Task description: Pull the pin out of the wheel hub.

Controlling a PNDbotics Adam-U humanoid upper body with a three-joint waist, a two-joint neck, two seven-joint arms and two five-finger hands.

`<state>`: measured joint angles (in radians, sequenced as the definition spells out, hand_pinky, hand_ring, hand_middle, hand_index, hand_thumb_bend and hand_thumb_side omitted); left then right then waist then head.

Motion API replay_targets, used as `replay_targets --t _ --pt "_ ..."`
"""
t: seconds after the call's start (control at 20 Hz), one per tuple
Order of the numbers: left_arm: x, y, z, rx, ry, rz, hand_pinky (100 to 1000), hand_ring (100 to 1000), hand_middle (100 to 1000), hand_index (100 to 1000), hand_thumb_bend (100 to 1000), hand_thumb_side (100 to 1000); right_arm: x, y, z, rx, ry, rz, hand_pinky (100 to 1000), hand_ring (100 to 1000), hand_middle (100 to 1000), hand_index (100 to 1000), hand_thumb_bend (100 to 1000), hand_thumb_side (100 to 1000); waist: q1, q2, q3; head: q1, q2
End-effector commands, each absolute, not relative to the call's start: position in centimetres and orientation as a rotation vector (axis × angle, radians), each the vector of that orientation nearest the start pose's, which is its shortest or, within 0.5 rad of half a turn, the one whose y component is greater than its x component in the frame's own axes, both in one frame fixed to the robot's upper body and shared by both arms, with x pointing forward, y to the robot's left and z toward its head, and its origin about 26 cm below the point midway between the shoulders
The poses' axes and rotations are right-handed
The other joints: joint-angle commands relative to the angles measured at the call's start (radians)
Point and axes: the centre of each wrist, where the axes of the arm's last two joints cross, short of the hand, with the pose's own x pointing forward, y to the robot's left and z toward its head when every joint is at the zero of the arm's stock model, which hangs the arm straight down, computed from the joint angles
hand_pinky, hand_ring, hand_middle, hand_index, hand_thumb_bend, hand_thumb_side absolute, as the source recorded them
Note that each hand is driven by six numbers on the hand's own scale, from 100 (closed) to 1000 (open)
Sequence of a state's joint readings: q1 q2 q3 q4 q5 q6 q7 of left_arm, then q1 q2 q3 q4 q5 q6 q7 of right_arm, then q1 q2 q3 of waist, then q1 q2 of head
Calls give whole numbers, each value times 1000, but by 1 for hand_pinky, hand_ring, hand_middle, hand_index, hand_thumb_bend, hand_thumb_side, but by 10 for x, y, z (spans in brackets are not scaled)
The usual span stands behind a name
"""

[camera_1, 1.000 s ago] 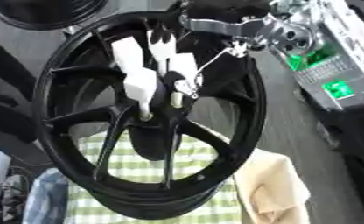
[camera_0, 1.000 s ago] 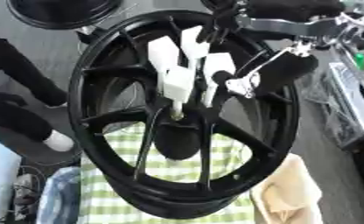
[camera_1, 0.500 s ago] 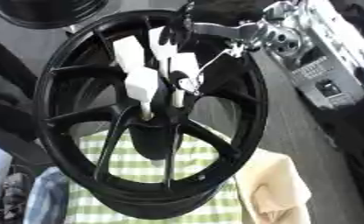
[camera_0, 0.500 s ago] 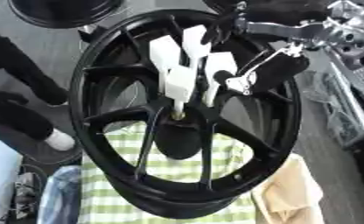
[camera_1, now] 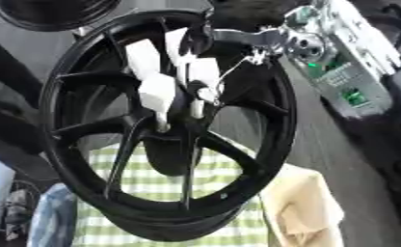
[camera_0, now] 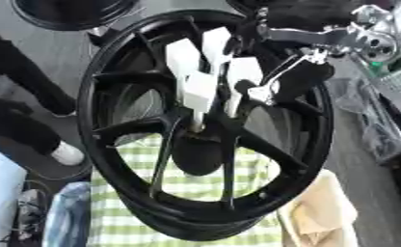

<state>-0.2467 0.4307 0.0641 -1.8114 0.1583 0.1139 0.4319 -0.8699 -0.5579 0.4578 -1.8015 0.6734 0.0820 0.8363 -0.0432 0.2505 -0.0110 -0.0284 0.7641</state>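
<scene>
Right hand [camera_0: 275, 79] reaches in from the far right, fingers by a white pin [camera_0: 242, 77] at the wheel [camera_0: 136, 130] hub.

Your right hand [camera_0: 229, 72] covers the middle of the wheel hub [camera_0: 200, 193], yet you can make out the white pin by the fingers [camera_0: 198, 91], though not whether they close on anything. The arm behind runs off the top right corner. Both views are blurred. The green checked cloth [camera_0: 183, 183] lies largely hidden beneath the rim.
</scene>
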Motion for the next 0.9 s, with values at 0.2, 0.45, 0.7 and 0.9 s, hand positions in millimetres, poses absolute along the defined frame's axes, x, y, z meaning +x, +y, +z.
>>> replay_targets --t 0.2,0.45,0.7,0.9 --pt "316 317 170 476 -2001 147 738 694 765 772 260 810 345 -157 293 -740 -1505 2015 769 778 720 826 197 495 7 -10 -1 -2 6" --pt "316 317 170 476 -2000 147 738 693 766 771 260 811 349 -158 290 -739 -1488 2019 767 773 712 829 195 499 9 -8 -2 -4 6" --pt "316 317 169 475 -1997 144 739 693 766 771 258 814 352 -160 288 -740 -1482 2011 766 771 713 845 196 505 10 -7 -4 -6 6" --pt "316 318 169 475 -1997 143 739 693 767 770 257 814 355 -161 286 -741 -1466 2006 766 771 712 848 232 516 12 -6 -5 -7 6"
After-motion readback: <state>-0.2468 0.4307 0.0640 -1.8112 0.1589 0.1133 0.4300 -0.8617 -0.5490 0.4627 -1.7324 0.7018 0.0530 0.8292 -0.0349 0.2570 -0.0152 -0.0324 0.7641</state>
